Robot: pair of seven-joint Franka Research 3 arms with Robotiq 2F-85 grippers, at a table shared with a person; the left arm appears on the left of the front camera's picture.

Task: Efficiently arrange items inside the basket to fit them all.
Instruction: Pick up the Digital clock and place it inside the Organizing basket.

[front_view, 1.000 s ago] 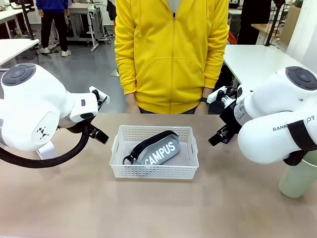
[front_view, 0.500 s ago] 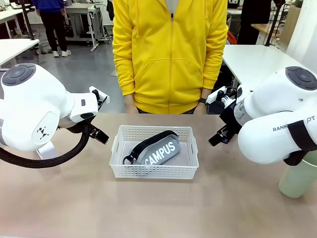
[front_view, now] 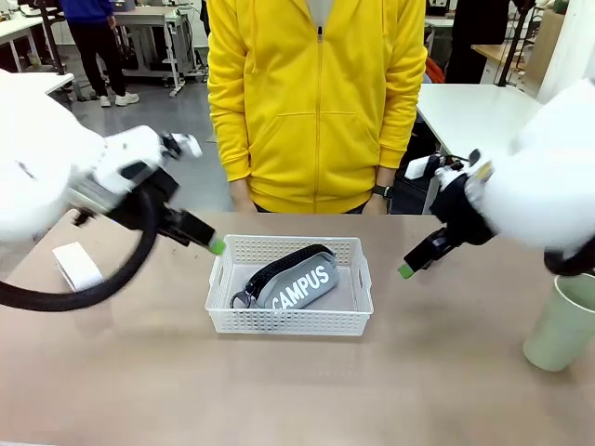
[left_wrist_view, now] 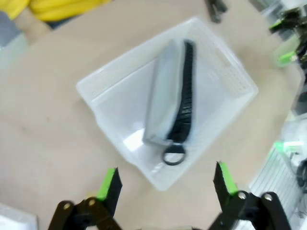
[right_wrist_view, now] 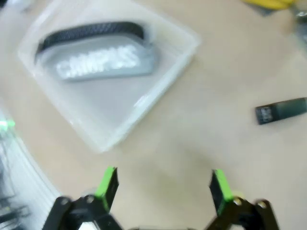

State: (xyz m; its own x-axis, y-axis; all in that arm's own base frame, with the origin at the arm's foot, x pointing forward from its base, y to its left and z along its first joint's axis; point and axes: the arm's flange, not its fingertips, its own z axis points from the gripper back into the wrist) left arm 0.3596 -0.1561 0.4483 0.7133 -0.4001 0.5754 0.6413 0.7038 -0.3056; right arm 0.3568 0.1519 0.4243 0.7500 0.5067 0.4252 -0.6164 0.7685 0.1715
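A: How far along is the packing?

B: Early, I'd judge. The grey pouch [front_view: 296,283] lies in the basket [front_view: 288,322], slanted from the 8 o'clock corner toward 2 o'clock, with its ring at the low end. Nothing else is inside.

A: And the other items?

B: Taking the basket as the centre of the dial in the front view, the white box [front_view: 76,267] sits on the tabletop [front_view: 297,390] out at 9 o'clock. The green cup [front_view: 561,321] stands well off at 4 o'clock. The right wrist view shows the black stapler [right_wrist_view: 280,110] lying on bare tabletop, apart from the basket.

A: The tools?

B: The left tool [left_wrist_view: 167,178] hangs by the basket's 10 o'clock corner, fingers spread wide and empty. The right tool [right_wrist_view: 164,187] hovers off the 3 o'clock end, just as wide, with nothing in it.

A: So what comes next?

B: My guess is the slanted pouch takes up most of the floor. One tool should nudge it flat along a long wall to free a strip for the box, stapler and cup. That calls for a low reach inside the rim and a push rather than a pinch. The light basket may slide, so the other tool could brace it.
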